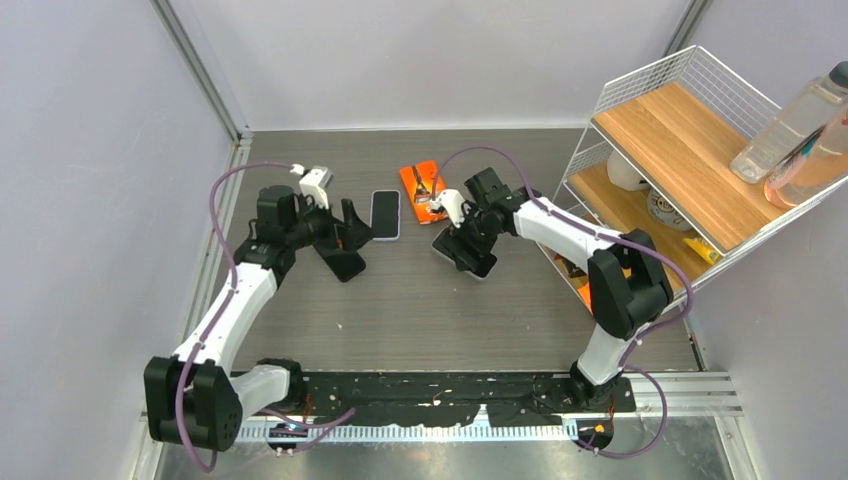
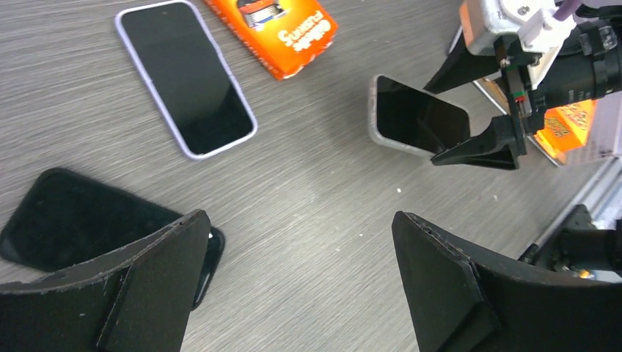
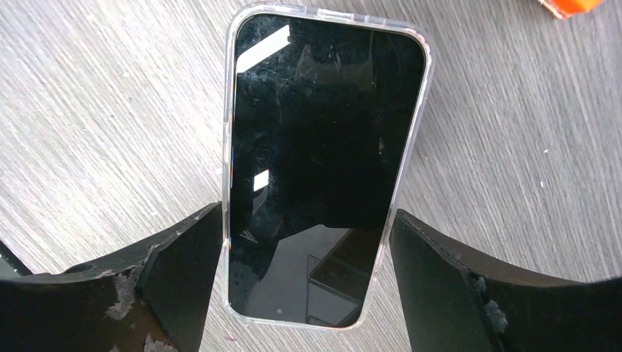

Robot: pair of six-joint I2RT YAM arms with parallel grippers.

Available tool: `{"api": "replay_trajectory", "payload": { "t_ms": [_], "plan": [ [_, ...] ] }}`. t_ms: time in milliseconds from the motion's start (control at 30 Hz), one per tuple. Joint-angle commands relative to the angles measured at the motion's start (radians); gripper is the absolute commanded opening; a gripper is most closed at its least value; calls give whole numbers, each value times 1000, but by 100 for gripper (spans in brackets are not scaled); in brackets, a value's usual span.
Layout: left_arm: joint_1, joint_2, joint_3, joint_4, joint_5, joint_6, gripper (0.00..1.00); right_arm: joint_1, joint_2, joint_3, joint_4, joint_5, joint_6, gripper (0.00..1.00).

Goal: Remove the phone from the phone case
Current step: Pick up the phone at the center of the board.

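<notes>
Straddled by right gripper (image 3: 306, 214), clamping unclear: likely slick, rigid black phone (image 3: 323, 132) in bendy clear plastic case (image 3: 228, 110); peel corners.

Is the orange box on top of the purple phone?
No, the orange box lies on the table beside the purple phone, not touching it.

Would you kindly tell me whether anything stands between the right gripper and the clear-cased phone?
Nothing visible does. The right gripper straddles the clear-cased phone, one finger beside each long edge, with no other object between them.
</notes>
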Motion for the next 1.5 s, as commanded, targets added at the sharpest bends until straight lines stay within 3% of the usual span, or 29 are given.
{"api": "replay_trajectory", "payload": {
  "t_ms": [0, 200, 433, 767, 1167, 1267, 1467],
  "plan": [
    [-45, 63, 102, 40, 90, -57, 99, 36, -128, 37, 23, -39, 10, 5],
    [-90, 193, 251, -55, 213, -92, 99, 111, -197, 110, -11, -22, -20, 5],
    [-121, 349, 368, -59, 354, -240, 99, 187, -232, 162, -1, 46, -30, 5],
    [-174, 426, 370, -53, 442, -294, 89, 203, -262, 173, 52, 98, -22, 5],
    [-225, 500, 407, -27, 528, -344, 54, 213, -294, 167, 71, 96, -17, 5],
    [-232, 512, 422, -22, 548, -351, 39, 220, -297, 159, 73, 96, -15, 5],
    [-236, 510, 431, -30, 569, -336, 0, 223, -305, 146, 71, 98, -12, 5]
  ]
}}
